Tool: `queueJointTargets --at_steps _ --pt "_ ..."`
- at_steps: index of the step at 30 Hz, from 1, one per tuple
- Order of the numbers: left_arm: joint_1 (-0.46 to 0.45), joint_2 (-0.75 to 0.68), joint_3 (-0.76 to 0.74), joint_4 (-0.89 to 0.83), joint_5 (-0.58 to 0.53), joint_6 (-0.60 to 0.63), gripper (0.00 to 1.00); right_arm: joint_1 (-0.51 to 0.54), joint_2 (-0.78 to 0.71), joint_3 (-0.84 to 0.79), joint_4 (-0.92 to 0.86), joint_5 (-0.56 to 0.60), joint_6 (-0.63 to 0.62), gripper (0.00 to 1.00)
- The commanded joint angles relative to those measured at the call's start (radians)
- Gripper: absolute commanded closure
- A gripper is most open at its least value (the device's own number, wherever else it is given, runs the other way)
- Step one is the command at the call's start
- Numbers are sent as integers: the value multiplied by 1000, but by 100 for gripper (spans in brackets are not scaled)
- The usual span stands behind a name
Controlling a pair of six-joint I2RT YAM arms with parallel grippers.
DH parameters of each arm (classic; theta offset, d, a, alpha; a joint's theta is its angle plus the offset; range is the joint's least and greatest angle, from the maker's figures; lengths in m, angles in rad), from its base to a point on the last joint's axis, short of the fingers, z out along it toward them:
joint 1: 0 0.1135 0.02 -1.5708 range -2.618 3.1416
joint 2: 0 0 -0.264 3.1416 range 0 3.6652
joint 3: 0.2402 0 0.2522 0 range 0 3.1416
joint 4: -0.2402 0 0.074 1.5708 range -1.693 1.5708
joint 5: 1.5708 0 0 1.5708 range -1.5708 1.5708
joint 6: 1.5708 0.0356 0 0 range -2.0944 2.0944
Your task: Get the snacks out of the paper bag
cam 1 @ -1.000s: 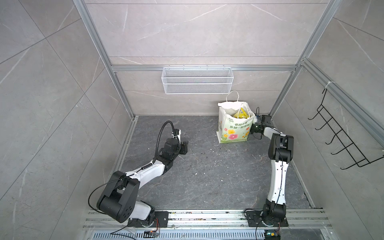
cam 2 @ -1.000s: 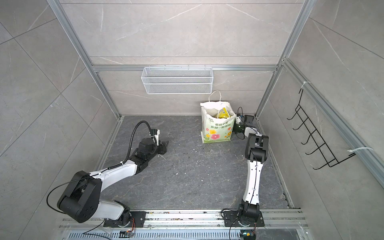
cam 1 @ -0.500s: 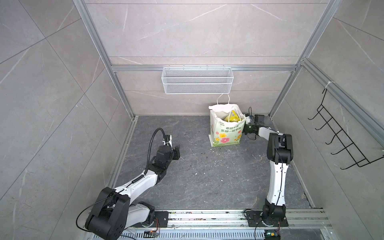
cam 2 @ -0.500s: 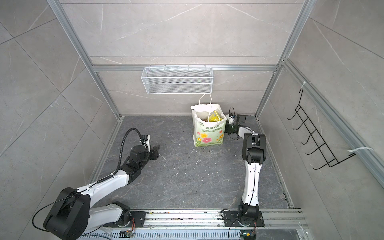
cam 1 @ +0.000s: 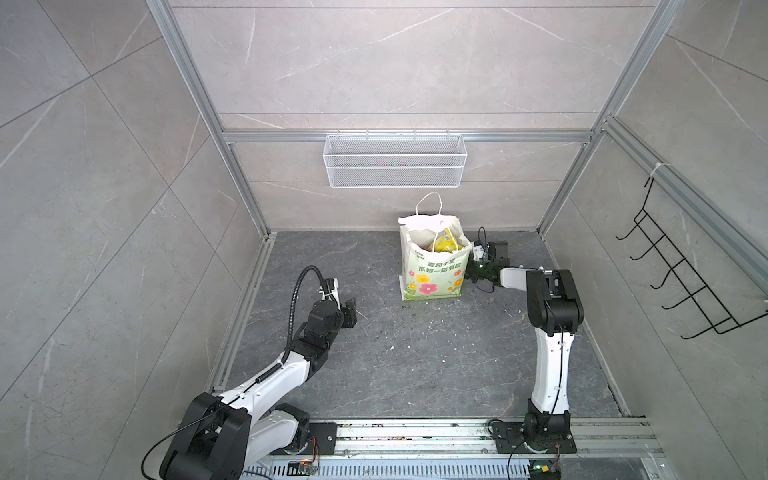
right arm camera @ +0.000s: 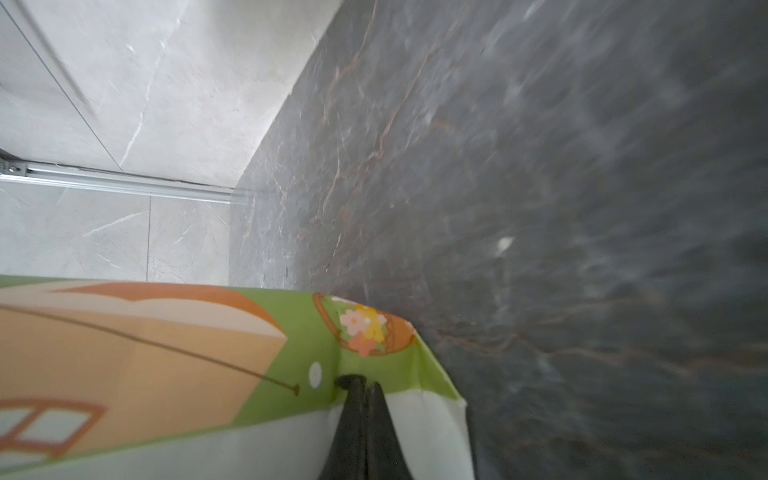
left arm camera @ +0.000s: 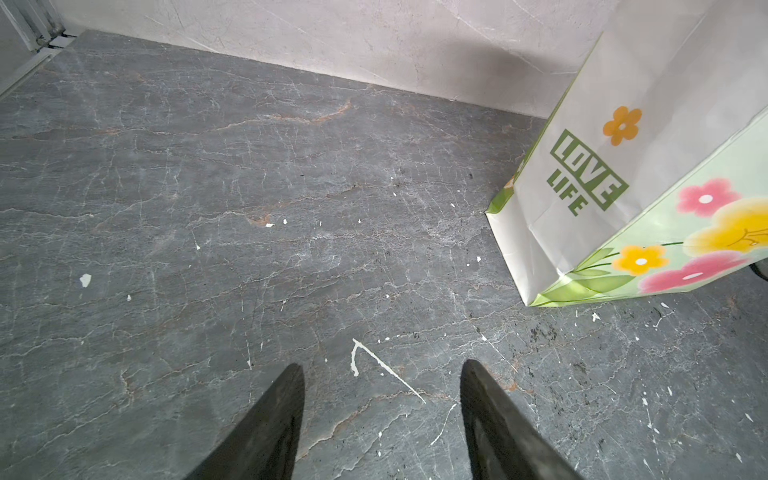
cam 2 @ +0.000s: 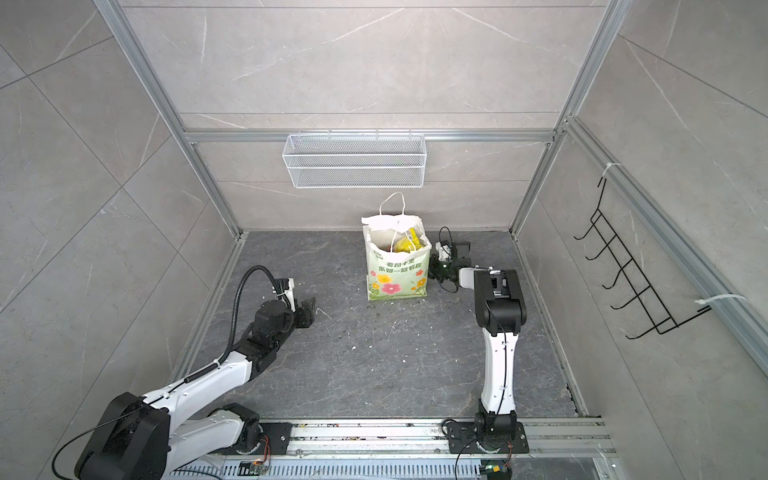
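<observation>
Upright paper bag (cam 1: pixel 432 270) at back of bench (cam 1: pixel 415 365), snacks (cam 1: pixel 446 245) inside, showing at open top. Right fingers (right arm camera: pixel 361 424) clenched on bag's side edge. Left fingers (left arm camera: pixel 270 424) released, empty, well apart from bag; right arm nearer.

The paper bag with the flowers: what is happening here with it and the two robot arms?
The right tool is shut on an edge of the paper bag, which stands upright on the dark floor. The snacks are in the bag; yellow packets show at its open top. The left tool is open and empty, low over the floor, apart from the bag. No snack is out yet.
</observation>
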Motion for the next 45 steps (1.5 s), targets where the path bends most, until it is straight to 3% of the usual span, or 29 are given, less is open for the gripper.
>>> queueJointTargets --at_steps 1,12,31,36,39,45 --pt "3 -18 43 -2 2 20 38 41 -56 -54 63 49 54 100" --pt "3 25 75 3 21 27 38 126 -89 -108 91 83 76 100" --pt "2 26 115 -16 29 66 38 151 -204 -227 201 164 164 100" --pt "6 27 131 0 103 117 32 154 -241 -267 215 161 161 100" --pt "19 27 162 -11 156 119 31 154 -316 -324 211 208 127 100" --pt "27 -8 219 -34 213 124 30 136 -524 -282 -24 320 -70 90"
